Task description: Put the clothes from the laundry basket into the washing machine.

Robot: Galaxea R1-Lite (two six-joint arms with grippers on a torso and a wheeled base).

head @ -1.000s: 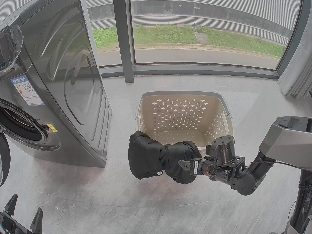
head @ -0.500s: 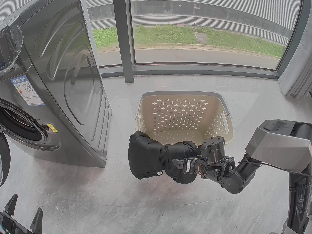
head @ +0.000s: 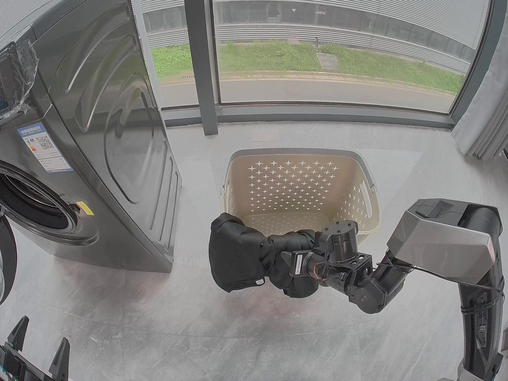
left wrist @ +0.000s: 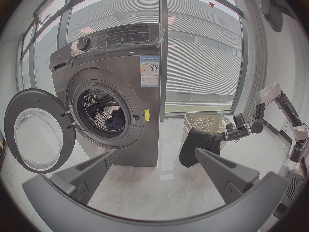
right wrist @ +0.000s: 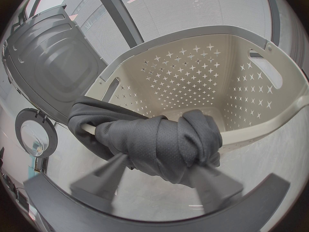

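My right gripper [right wrist: 161, 163] is partly open and closing, its two fingers on either side of a bunched fold of the dark garment [head: 238, 257]. The cloth fills the gap between them and covers one fingertip. The jaws have not closed on it.

The garment is dark grey with a fine perforated weave, twisted into a thick roll right in front of my fingers. Past them it drapes over the near rim of the laundry basket [head: 301, 154]. A loose lobe hangs down outside the basket's corner, on the far side of the garment from my gripper. The basket is cream with star-shaped holes and a grey rim, and it stands just beyond my gripper with its bare floor showing.

My right arm is held low, bent sharply at the elbow. The forearm runs roughly level and the wrist points across toward the washing machine [left wrist: 109, 68]. The machine stands well past the garment with its round door [left wrist: 35, 129] swung open and dark clothing [left wrist: 116, 121] lying in the drum.

My left gripper [left wrist: 155, 151] hangs low and well apart from the basket, open wide and holding nothing.
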